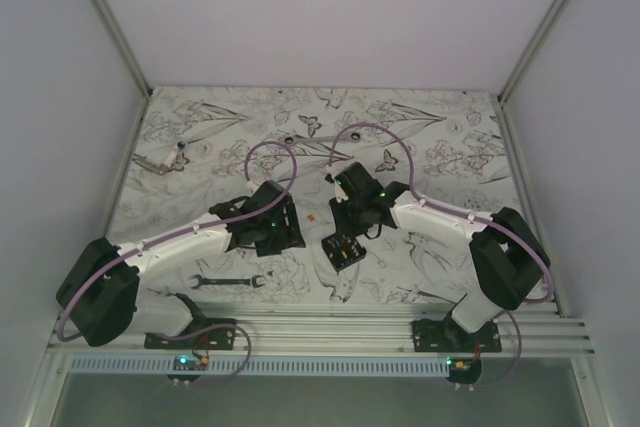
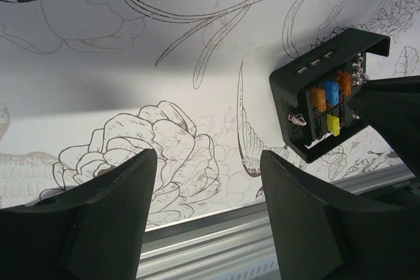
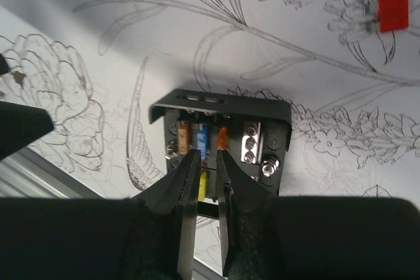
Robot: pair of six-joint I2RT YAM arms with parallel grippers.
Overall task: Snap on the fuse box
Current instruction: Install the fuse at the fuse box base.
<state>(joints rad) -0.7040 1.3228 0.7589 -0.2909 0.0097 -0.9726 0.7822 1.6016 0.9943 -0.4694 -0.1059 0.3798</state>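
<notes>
Fuse box [image 1: 343,250] sits on the desk [image 1: 450,137], near the front edge between the two arms. Its interior is exposed, with orange, blue and yellow fuses showing.

Right gripper [image 3: 207,159] is directly over the fuses. Its fingers are parted by a narrow slit and grip nothing I can make out.

Left gripper [image 2: 210,162] is near the box on its left side, fingers wide apart and empty.

Judgement: the box is light, rigid plastic with smooth walls, and is likely to skate on the desk under a sideways push. Take hold across the outer side walls, clear of the fuses and metal studs, which look the delicate part.

A wrench [image 1: 228,282] lies by the left arm.
</notes>
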